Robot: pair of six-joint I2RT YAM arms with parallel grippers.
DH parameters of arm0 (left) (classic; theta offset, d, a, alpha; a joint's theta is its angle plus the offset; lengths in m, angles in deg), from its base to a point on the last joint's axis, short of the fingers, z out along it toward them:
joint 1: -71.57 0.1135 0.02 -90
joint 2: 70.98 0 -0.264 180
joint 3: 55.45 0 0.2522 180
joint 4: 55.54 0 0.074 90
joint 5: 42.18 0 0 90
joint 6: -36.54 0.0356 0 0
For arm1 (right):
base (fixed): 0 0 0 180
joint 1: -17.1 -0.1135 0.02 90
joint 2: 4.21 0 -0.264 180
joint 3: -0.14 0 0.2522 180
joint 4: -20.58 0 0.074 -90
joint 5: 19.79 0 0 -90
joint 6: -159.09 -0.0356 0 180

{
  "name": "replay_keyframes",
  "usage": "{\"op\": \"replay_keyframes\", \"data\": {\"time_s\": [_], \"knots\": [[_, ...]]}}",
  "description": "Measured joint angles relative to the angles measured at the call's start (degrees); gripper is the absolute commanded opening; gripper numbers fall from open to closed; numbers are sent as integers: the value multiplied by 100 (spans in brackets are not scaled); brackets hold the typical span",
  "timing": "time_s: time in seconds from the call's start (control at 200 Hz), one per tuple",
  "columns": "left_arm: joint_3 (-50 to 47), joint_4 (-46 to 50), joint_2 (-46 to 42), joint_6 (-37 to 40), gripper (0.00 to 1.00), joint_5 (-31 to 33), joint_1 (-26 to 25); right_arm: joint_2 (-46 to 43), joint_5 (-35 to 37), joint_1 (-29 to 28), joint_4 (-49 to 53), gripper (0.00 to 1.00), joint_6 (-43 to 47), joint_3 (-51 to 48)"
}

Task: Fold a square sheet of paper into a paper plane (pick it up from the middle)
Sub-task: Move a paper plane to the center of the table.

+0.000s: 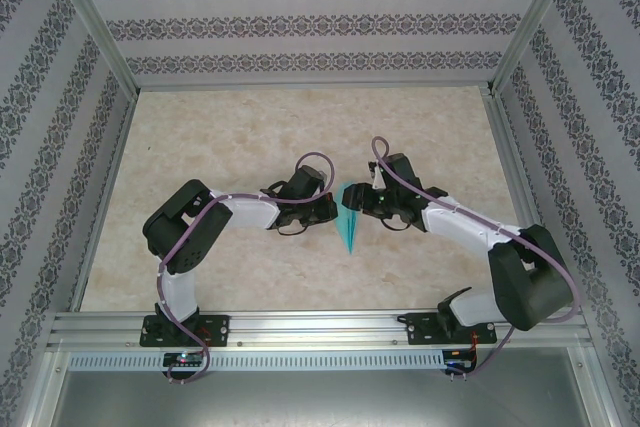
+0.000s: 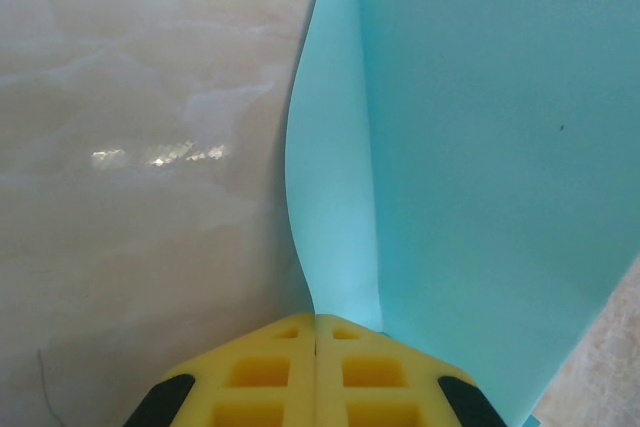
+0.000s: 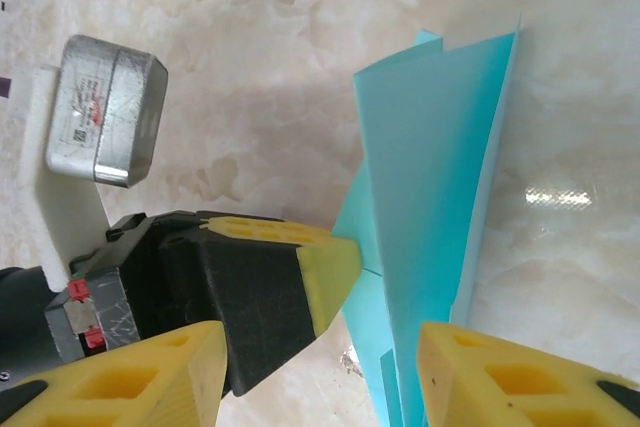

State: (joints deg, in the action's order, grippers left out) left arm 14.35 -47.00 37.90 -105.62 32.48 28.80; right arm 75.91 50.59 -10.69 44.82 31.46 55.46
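Paper plane [image 1: 349,222] sits mid-table [image 1: 300,117] between both arms, sharp tip pointing near. Left jaws are pinched tight on its fold; right jaws gape above it, apparently not touching.

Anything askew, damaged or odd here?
The paper plane, pinched in the left end effector, looks unevenly folded: one flap bows outward and the layers' edges don't line up. No tears visible.

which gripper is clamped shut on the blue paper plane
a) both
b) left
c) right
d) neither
b: the left gripper has its yellow fingers pressed together on the paper plane, while the right gripper stands open, with the paper below its fingertips.
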Motion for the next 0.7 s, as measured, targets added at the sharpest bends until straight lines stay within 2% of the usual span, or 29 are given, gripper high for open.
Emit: {"op": "replay_keyframes", "data": {"time_s": [0.375,0.699], "knots": [[0,2,-2,-39,0,26,0,450,7,-72,164,57,26,208],[0,4,0,-111,0,131,9,688,337,-72,581,60,118,267]]}}
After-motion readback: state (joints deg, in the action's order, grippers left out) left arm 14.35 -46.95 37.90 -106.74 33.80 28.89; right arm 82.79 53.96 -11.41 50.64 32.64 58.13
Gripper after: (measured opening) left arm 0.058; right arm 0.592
